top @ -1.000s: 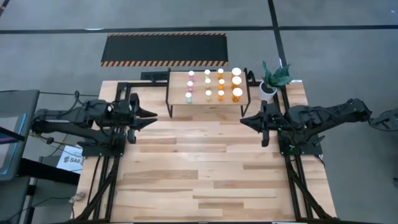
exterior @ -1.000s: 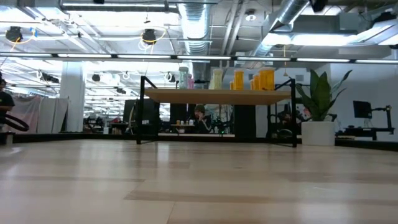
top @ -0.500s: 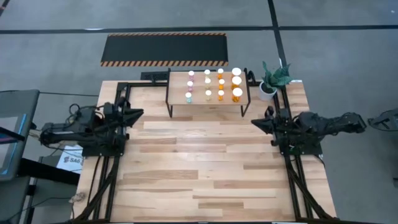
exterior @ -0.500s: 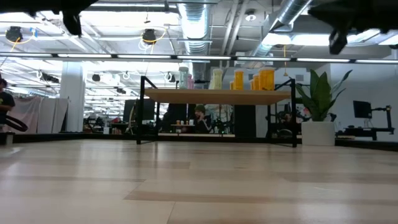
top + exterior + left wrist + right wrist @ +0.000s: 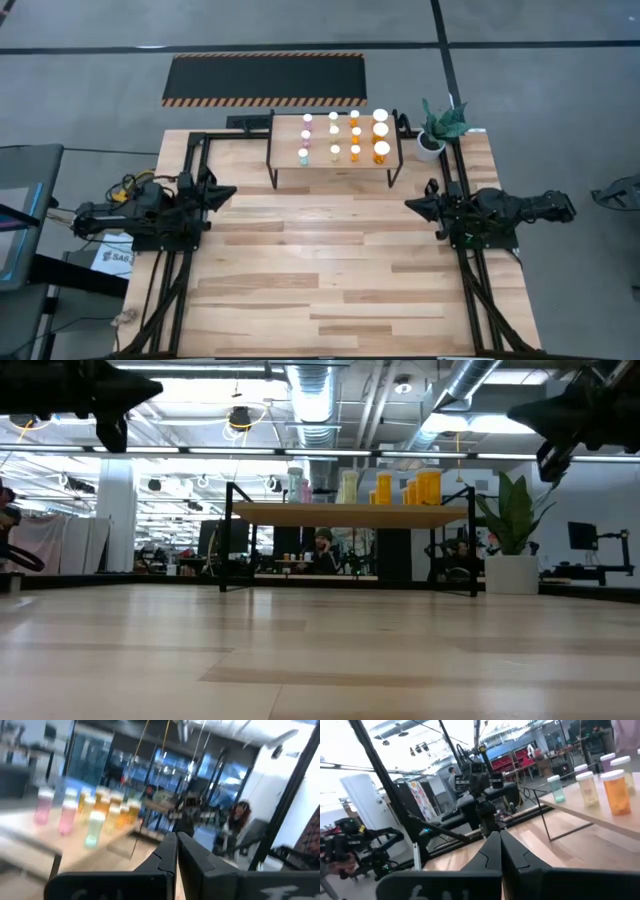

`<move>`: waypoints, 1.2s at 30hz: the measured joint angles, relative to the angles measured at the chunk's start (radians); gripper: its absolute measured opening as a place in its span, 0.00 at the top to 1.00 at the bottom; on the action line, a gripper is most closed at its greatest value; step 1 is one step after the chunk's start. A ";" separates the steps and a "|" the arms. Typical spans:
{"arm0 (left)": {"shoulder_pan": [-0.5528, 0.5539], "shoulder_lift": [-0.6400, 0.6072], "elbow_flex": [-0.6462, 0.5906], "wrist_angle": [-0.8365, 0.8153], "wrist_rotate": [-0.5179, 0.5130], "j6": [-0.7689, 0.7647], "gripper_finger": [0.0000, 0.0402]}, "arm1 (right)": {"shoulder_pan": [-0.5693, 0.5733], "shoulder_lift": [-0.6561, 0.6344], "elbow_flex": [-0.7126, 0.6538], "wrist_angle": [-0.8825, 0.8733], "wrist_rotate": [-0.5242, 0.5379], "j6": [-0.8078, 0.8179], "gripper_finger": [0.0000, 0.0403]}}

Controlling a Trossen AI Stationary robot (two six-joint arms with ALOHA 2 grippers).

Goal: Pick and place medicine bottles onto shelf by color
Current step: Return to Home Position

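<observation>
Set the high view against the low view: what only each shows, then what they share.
Only the high view: the striped-edged black mat beyond the table, and the medicine bottles as a grid of white caps. Only the low view: a seated person in the room behind. Both: the shelf, the bottles on it, the potted plant, and the arms, with the left end effector and right end effector at the table's sides.
</observation>
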 joint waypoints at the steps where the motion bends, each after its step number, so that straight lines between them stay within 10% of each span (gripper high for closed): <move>1: 0.000 0.000 0.002 -0.032 -0.004 -0.016 1.00 | -0.001 0.001 0.002 -0.018 0.000 0.008 0.98; 14: 0.000 0.004 -0.166 0.232 0.031 -0.036 1.00 | -0.059 0.001 -0.028 -0.117 -0.033 0.047 0.99; 36: 0.000 0.011 -0.155 -0.009 0.038 0.232 1.00 | -0.166 0.001 -0.030 -0.128 -0.023 -0.118 0.97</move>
